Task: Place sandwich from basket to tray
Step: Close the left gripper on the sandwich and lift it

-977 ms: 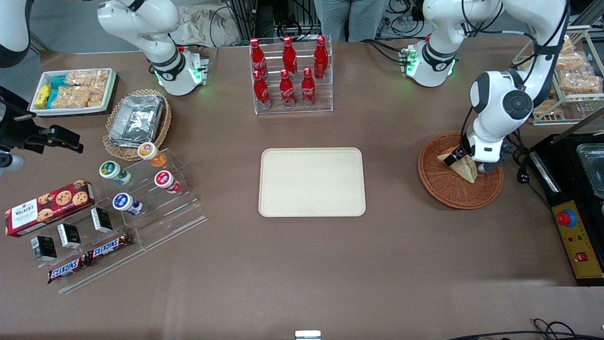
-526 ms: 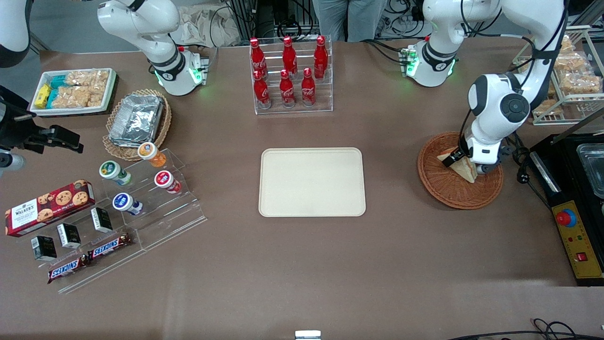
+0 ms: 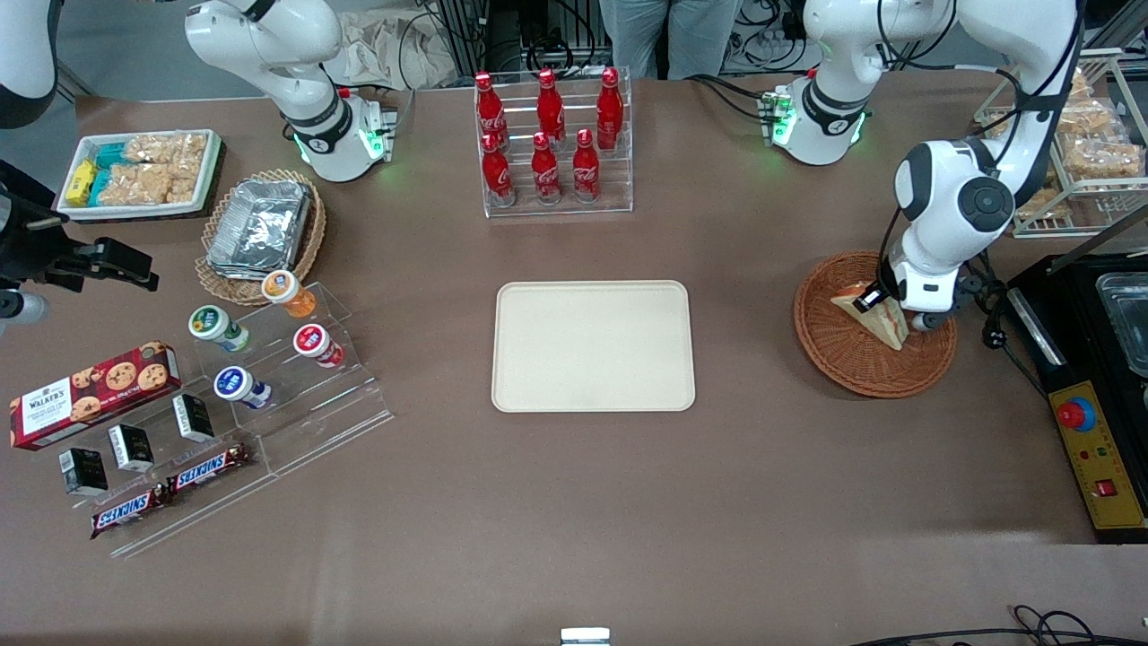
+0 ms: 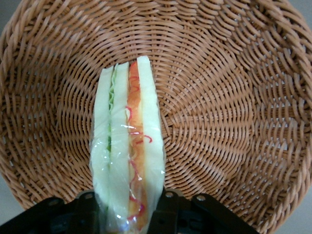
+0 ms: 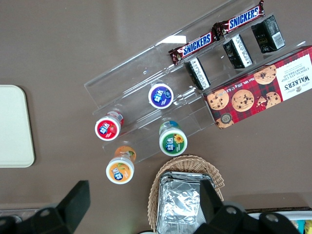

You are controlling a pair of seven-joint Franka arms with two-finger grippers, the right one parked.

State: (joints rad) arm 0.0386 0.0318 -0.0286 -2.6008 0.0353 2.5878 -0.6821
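Note:
The sandwich (image 3: 874, 321) (image 4: 127, 146), a clear-wrapped white-bread wedge with green and red-orange layers, stands on edge in the reddish-brown wicker basket (image 3: 843, 359) (image 4: 219, 122) toward the working arm's end of the table. My left gripper (image 3: 886, 309) (image 4: 127, 214) reaches down into the basket. It is shut on the sandwich, with a black finger (image 4: 168, 212) pressed against each bread face. The cream-beige tray (image 3: 593, 345) lies bare at the table's middle, well apart from the basket.
A clear rack of red bottles (image 3: 552, 144) stands farther from the camera than the tray. A black machine with a red button (image 3: 1096, 422) and a wire shelf of snacks (image 3: 1076, 144) flank the basket. Yogurt cups, a foil-filled tan basket (image 3: 260, 229) and snack bars lie toward the parked arm's end.
The left arm's gripper has closed on the sandwich within the basket. Nothing else has moved.

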